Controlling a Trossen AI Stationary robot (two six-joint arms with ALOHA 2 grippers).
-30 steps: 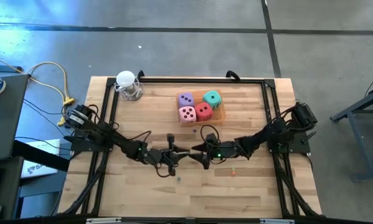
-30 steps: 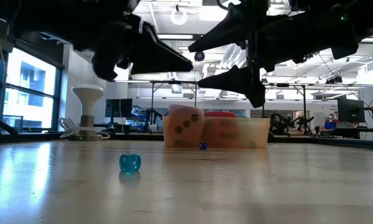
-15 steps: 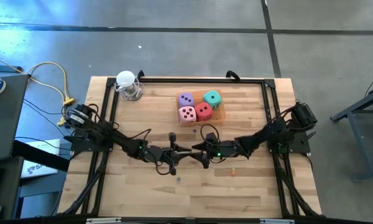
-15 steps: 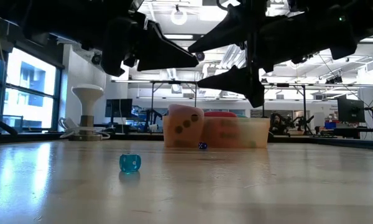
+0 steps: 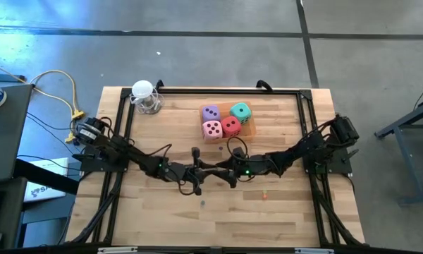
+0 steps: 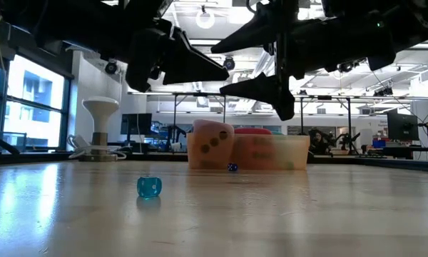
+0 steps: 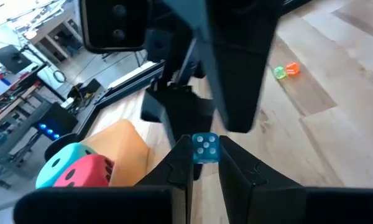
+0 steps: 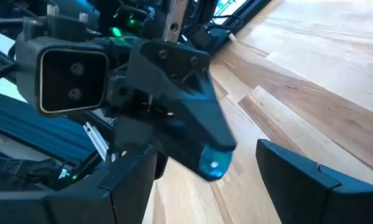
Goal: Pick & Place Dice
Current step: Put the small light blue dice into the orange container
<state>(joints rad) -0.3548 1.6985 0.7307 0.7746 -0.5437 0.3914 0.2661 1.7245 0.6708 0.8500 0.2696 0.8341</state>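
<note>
Landmark: tray [image 5: 249, 130], orange, toward the table's far edge.
Dice: purple [image 5: 211, 112], teal [image 5: 240, 111], pink [image 5: 212, 128] and red [image 5: 230, 125] sit packed together in the tray, none of them moved in the last second.
Left gripper [image 5: 197, 171]: well in front of the tray, raised off the wood, fingers pinched narrow on what looks like a small teal die [image 7: 205, 148].
Right gripper [image 5: 230, 171]: also in front of the tray, fingers spread wide, the left gripper's tips and the small die between them.
Changed: both grippers have edged toward each other, and their tips now nearly meet.
Meaning: probably a hand-over of the small die; the four dice remain untouched.
Loose: another teal die [image 6: 149, 187] lies on the wood, nearer than the tray.
</note>
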